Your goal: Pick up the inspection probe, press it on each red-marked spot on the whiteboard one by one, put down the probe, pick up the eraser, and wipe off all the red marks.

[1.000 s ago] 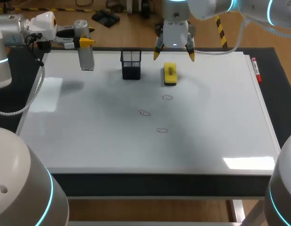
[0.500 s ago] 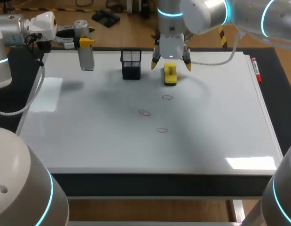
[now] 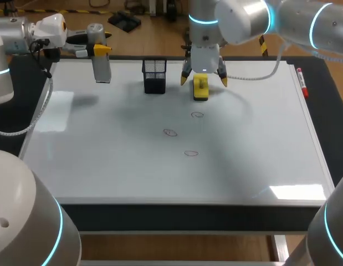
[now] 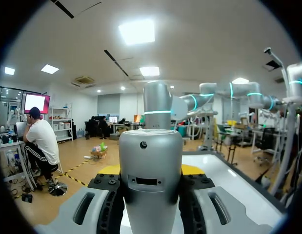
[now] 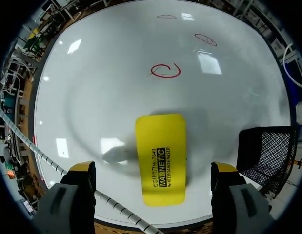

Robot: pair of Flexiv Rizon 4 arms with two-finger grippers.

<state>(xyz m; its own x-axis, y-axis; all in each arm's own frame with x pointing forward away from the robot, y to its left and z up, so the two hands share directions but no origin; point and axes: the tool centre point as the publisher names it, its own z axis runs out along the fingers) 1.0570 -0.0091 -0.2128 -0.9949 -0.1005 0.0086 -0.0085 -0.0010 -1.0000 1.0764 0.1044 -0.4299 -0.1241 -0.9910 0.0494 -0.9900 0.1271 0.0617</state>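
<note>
The silver inspection probe point(image 3: 100, 61) hangs upright above the whiteboard's point(image 3: 105, 160) far left corner, with my left gripper point(image 3: 98, 50) shut on it. In the left wrist view the probe point(image 4: 151, 161) fills the gap between the fingers of the left gripper point(image 4: 151, 169). The yellow eraser point(image 3: 200, 90) lies at the far middle of the board. My right gripper point(image 3: 203, 80) hovers open just over it, one tip on each side. In the right wrist view the eraser point(image 5: 161, 158) lies between the wide-apart tips of the right gripper point(image 5: 152, 170). Three red marks point(image 3: 198, 114) point(image 3: 170, 132) point(image 3: 191, 153) sit mid-board.
A black mesh holder point(image 3: 154, 76) stands just left of the eraser, close to the right gripper's finger point(image 5: 268, 151). A red marker point(image 3: 301, 82) lies on the board's right edge. A ribbed cable point(image 5: 43, 156) runs beside the right gripper.
My right gripper has come down until it straddles the eraser. The left arm and the probe have stayed still.
</note>
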